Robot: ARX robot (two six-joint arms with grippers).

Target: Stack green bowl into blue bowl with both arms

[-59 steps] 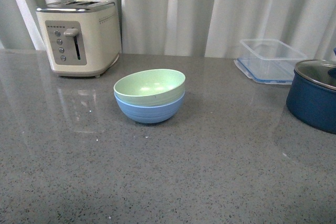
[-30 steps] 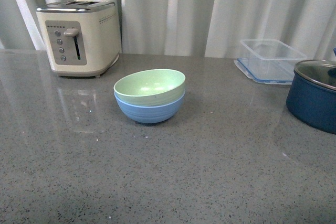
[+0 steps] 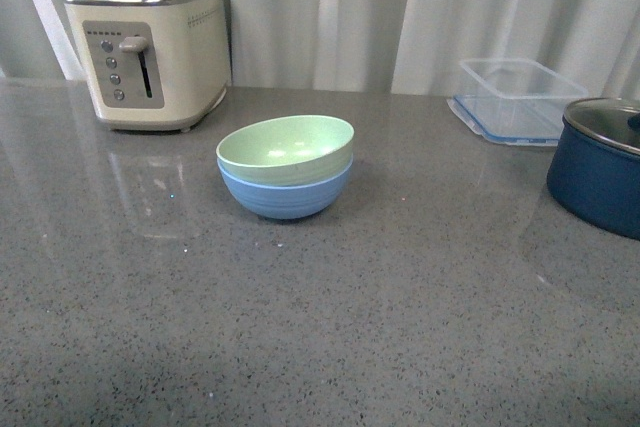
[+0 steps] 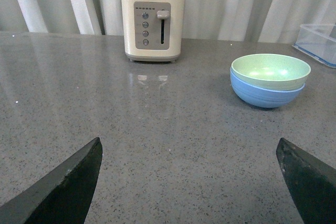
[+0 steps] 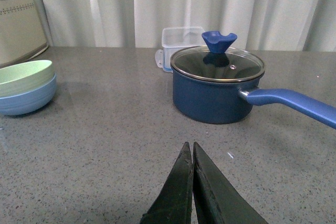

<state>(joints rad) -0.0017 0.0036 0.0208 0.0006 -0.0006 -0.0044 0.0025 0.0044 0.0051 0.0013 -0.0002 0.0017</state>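
Green bowl inside blue bowl

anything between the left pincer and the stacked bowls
No. In the left wrist view, only bare grey countertop lies between the open left pincer and the green bowl nested in the blue bowl.

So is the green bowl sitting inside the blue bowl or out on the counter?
Inside. The green bowl is nested upright in the blue bowl, with only its rim band showing above the blue rim; neither end effector touches it.
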